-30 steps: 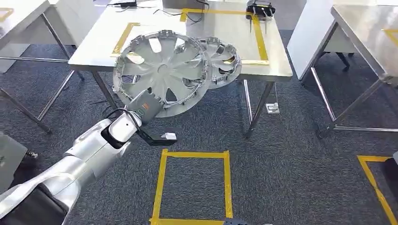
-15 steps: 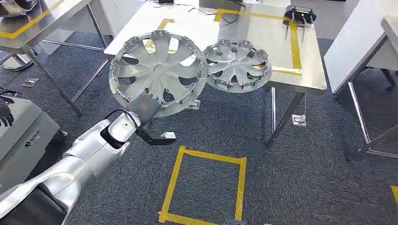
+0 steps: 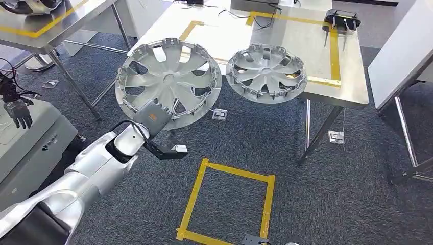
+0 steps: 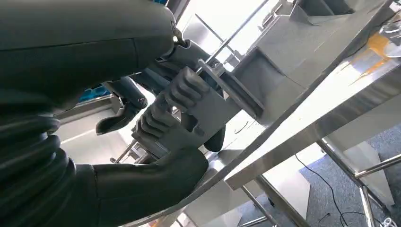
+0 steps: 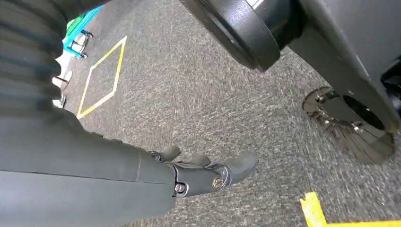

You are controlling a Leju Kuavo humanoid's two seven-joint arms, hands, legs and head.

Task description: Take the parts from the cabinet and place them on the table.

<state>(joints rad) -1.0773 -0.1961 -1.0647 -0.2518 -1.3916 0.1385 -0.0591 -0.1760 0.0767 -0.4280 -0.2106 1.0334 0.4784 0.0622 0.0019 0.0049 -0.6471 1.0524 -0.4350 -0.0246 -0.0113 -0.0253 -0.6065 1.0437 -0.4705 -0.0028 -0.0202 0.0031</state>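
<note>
The large silver hubcap [image 3: 168, 84] is held upright in the air by its lower rim, in front of the near-left corner of the desk [image 3: 352, 92]. The left hand [image 3: 151, 116] grasps it, fingers [image 4: 187, 90] curled over the rim. A smaller hubcap [image 3: 265, 73] lies on the desk's near edge, overhanging. The right hand [image 5: 208, 172] hangs slack above grey carpet [image 3: 327, 199], holding nothing.

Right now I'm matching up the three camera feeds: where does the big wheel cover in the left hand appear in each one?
Head view: the wheel cover is left of centre, held up by the left hand.
Left wrist view: its rim runs through the centre, gripped by the fingers.
Right wrist view: I can't make it out.
Shared landmark: the steel table, seen edge-on at.
</note>
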